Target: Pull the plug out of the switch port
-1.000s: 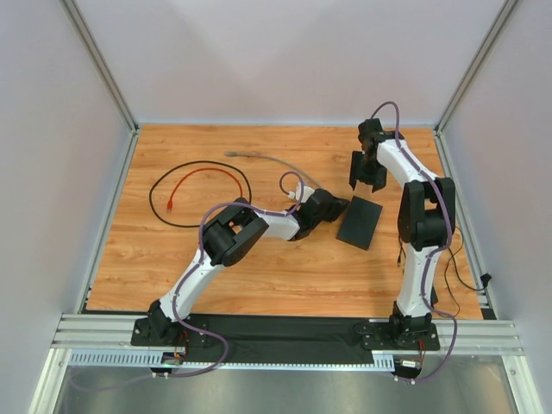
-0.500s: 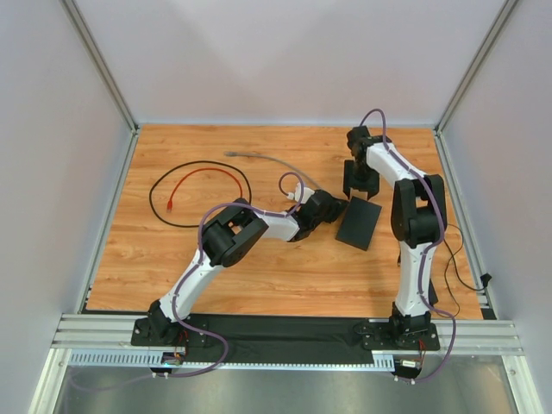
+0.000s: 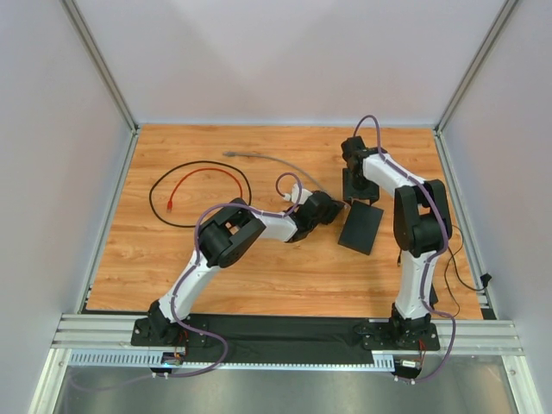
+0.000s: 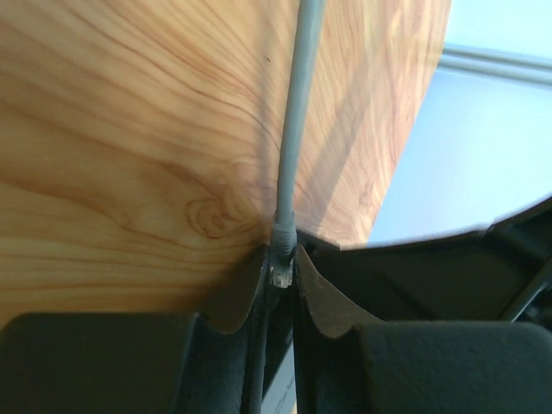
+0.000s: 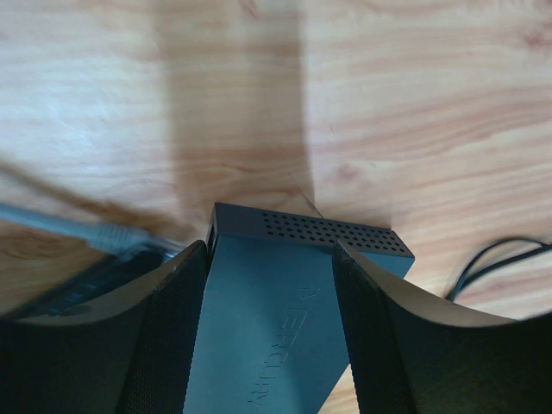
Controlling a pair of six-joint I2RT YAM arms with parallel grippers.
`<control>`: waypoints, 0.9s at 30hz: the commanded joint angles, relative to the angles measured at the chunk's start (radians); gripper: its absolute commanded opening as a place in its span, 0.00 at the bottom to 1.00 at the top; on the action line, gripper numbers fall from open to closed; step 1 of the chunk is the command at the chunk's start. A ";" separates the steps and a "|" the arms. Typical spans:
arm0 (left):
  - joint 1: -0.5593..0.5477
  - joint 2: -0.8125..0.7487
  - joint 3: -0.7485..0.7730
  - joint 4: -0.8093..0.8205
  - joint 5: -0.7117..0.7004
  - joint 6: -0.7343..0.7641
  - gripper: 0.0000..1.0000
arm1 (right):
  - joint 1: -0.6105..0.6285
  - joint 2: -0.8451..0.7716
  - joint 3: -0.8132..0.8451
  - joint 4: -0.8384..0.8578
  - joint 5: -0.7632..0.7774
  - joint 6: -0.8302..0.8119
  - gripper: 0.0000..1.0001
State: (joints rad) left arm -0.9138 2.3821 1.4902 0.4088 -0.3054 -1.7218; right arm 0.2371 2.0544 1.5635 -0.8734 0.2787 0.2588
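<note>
The switch, a flat matte-black box, lies right of the table's centre. My right gripper stands over its far end. In the right wrist view this gripper is open, one finger at the left edge of the switch, the other over its top. My left gripper is just left of the switch and shut on the plug of a grey cable. The plug's clear tip shows between the fingers. The plug sits close to the switch's left corner. I cannot tell whether it sits in the port.
A black cord loop with a red cable inside it lies at the left of the table. A thin black cord runs off the right side. Walls and metal posts close in the table on three sides.
My right gripper has come from behind the switch down over its far end, its jaws no wider or narrower. The left gripper has drawn slightly to the left with the plug.
</note>
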 commanded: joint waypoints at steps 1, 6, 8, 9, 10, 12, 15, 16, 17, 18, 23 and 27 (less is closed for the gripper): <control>0.013 -0.018 -0.056 -0.143 -0.052 0.037 0.00 | -0.005 -0.031 -0.085 -0.033 0.057 -0.043 0.61; 0.019 -0.064 -0.106 -0.098 -0.066 0.059 0.00 | -0.005 -0.042 -0.048 -0.033 0.059 -0.033 0.62; 0.020 -0.087 -0.134 -0.079 -0.064 0.094 0.00 | -0.007 -0.056 -0.037 -0.023 0.036 -0.027 0.62; 0.020 -0.119 -0.151 -0.080 -0.063 0.141 0.00 | -0.009 -0.071 -0.031 -0.021 0.024 -0.023 0.63; 0.020 -0.139 -0.165 -0.082 -0.063 0.163 0.00 | -0.007 -0.080 -0.019 -0.021 0.010 -0.009 0.63; 0.020 -0.205 -0.203 -0.059 -0.072 0.231 0.00 | -0.007 -0.123 -0.020 -0.022 -0.016 0.003 0.64; 0.036 -0.317 -0.342 -0.025 -0.080 0.304 0.00 | -0.009 -0.206 -0.066 -0.006 -0.058 0.039 0.64; 0.044 -0.346 -0.370 -0.021 -0.072 0.321 0.00 | -0.007 -0.230 -0.110 0.004 -0.081 0.059 0.65; 0.053 -0.377 -0.399 -0.018 -0.064 0.336 0.00 | -0.007 -0.255 -0.137 0.016 -0.088 0.075 0.66; 0.079 -0.438 -0.465 -0.005 -0.037 0.343 0.00 | -0.007 -0.305 -0.173 0.052 -0.125 0.092 0.66; 0.156 -0.669 -0.623 -0.071 -0.006 0.400 0.00 | 0.004 -0.454 -0.368 0.172 -0.263 0.181 1.00; 0.185 -0.877 -0.819 -0.120 -0.127 0.393 0.00 | 0.033 -0.519 -0.407 0.157 -0.299 0.185 1.00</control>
State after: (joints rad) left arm -0.7345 1.6367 0.7628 0.3378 -0.3500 -1.3720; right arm 0.2455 1.5867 1.1790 -0.7696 0.0429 0.4015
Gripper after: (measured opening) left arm 0.159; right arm 0.998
